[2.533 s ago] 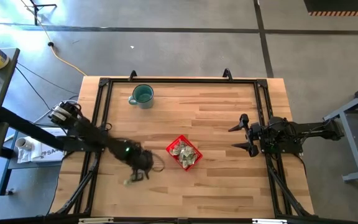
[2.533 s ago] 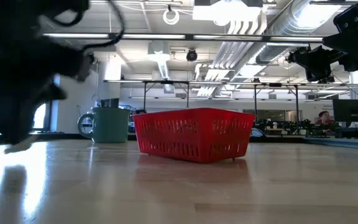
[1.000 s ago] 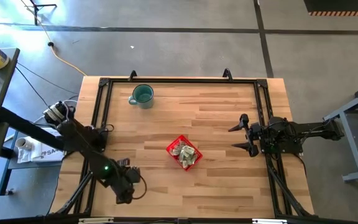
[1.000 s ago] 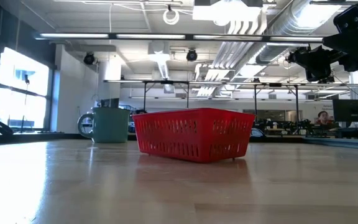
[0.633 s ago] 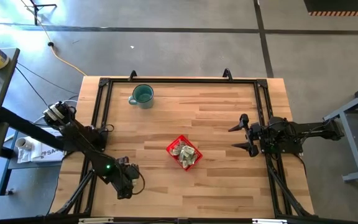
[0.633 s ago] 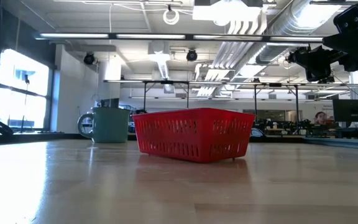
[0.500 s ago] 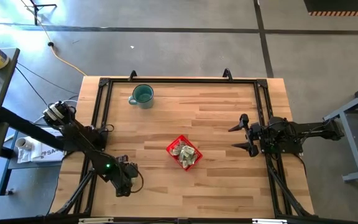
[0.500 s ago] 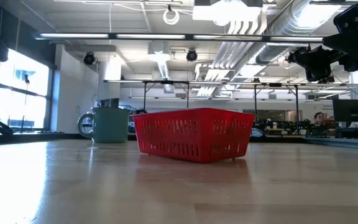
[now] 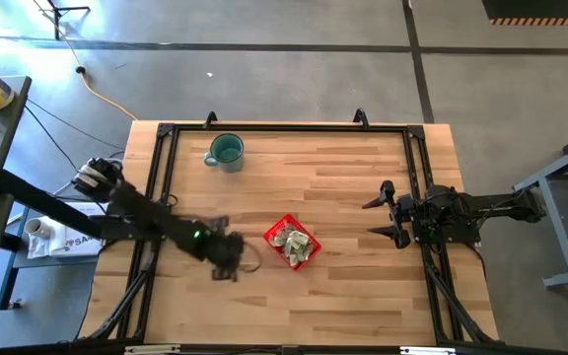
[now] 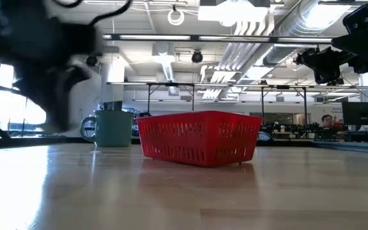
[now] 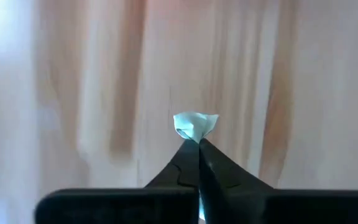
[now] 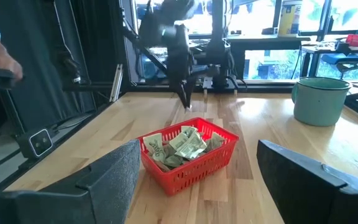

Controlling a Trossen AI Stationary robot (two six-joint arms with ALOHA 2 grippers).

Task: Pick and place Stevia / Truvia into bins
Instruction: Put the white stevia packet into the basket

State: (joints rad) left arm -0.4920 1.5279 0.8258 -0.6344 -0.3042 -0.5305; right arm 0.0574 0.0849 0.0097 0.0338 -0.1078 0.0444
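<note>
Sachet (image 11: 196,125) pinched by corner only in L gripper (image 9: 227,258) tips, centre-left of high view, beside red bin (image 9: 291,244). Weak hold, could slip off short of rim. R gripper (image 9: 387,210) spread, parked right edge.

The left arm reaches in from the left edge of the high view, slanting down toward the middle, and its left gripper (image 9: 227,258) sits a little left of centre in the lower half. In its own wrist view the two dark fingers (image 11: 185,165) are pressed together at the tips. The right arm lies level along the right side of the high view, its right gripper (image 9: 383,214) pointing left with the fingers spread wide apart.
</note>
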